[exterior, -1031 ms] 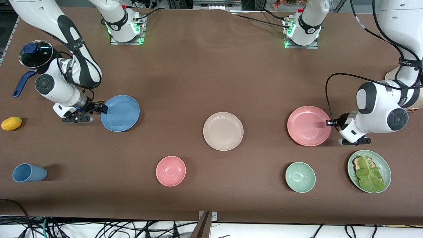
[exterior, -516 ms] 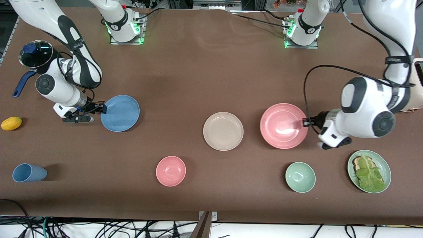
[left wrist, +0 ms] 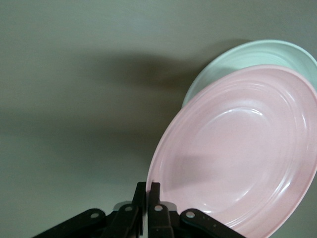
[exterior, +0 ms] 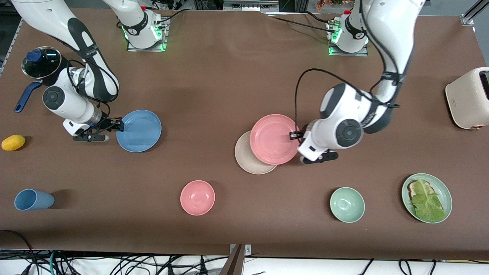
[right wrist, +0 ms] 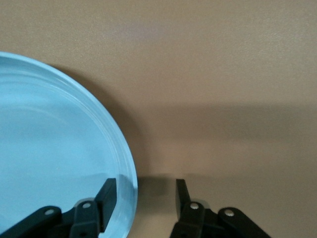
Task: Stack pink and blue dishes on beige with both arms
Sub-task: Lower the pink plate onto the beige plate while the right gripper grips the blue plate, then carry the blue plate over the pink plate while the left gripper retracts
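Note:
My left gripper [exterior: 294, 135] is shut on the rim of the pink plate [exterior: 273, 139], which it holds slightly tilted above the beige plate [exterior: 244, 157]. The pink plate covers most of the beige one, offset toward the left arm's end. In the left wrist view the shut gripper [left wrist: 150, 192] pinches the pink plate [left wrist: 237, 153], and the beige plate [left wrist: 257, 53] peeks out under it. The blue plate [exterior: 139, 130] lies on the table toward the right arm's end. My right gripper [exterior: 119, 125] is open at its rim. In the right wrist view the right gripper [right wrist: 144, 196] straddles the blue plate's [right wrist: 54, 148] edge.
Nearer the camera stand a blue cup [exterior: 33, 199], a pink bowl [exterior: 197, 197], a green bowl [exterior: 347, 204] and a pale green plate with lettuce [exterior: 443, 187]. A yellow fruit [exterior: 13, 142] and a lidded pot [exterior: 41, 63] sit near the right arm. A beige toaster [exterior: 468, 97] stands at the left arm's end.
My left arm has lifted the pink plate and carried it from the left arm's end to over the beige plate. The right gripper has stayed at the blue plate's rim.

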Tool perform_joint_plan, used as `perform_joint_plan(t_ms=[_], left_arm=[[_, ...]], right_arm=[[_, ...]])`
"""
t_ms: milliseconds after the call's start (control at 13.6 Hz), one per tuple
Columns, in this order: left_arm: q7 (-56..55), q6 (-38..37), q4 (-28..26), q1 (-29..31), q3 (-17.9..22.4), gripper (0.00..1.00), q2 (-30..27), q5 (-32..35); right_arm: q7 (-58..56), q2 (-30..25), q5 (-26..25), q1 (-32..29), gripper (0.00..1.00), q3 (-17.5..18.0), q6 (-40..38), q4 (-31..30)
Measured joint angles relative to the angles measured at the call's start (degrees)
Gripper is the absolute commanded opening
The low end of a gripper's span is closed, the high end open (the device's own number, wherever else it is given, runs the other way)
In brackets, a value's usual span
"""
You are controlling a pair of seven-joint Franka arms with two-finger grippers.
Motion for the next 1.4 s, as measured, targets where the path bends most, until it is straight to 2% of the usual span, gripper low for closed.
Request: perform_joint_plan(t_ms=[221, 442, 516, 589, 663, 736, 1031, 1178, 1399], left_arm=[[-0.1, 4.0, 0.4, -2.1, 0.0, 0.0, 2.5, 0.0], [-0.1, 4.9, 0.5, -2.3, 0.1, 0.0, 3.7, 0.0], [-0.1, 5.1, 0.5, -2.3, 0.2, 0.36, 3.9, 0.0], [0.0, 5.3, 0.5, -2.3, 0.2, 0.83, 4.1, 0.0], [0.1, 5.4, 0.5, -2.3, 0.3, 1.0, 4.3, 0.0], [0.1, 5.4, 0.6, -2.3, 0.4, 1.0, 4.3, 0.0], [0.1, 5.4, 1.3, -2.2, 0.7, 1.0, 4.3, 0.0], [0.1, 5.4, 2.0, -1.8, 1.2, 1.0, 4.3, 0.0], [0.3, 3.3, 2.6, 0.1, 1.7, 1.0, 3.6, 2.3]], right_arm=[[0.1, 0.0, 0.0, 0.0, 0.33, 0.0, 0.0, 0.0], [0.4, 0.0, 0.0, 0.0, 0.2, 0.1, -0.2, 0.0], [0.6, 0.0, 0.0, 0.0, 0.15, 0.2, -0.4, 0.0], [0.8, 0.0, 0.0, 0.0, 0.09, 0.4, -0.5, 0.0], [0.9, 0.0, 0.0, 0.0, 0.03, 0.6, -0.6, 0.0], [1.1, 0.0, 0.1, 0.1, 0.0, 0.7, -0.6, 0.0], [1.1, -1.4, 0.2, 0.1, 0.0, 0.9, -2.9, 0.8], [1.1, -2.4, 0.2, 0.1, 0.0, 1.0, -9.6, 4.5], [0.9, -3.5, 0.1, 0.3, 0.0, 1.0, -27.6, 17.7]])
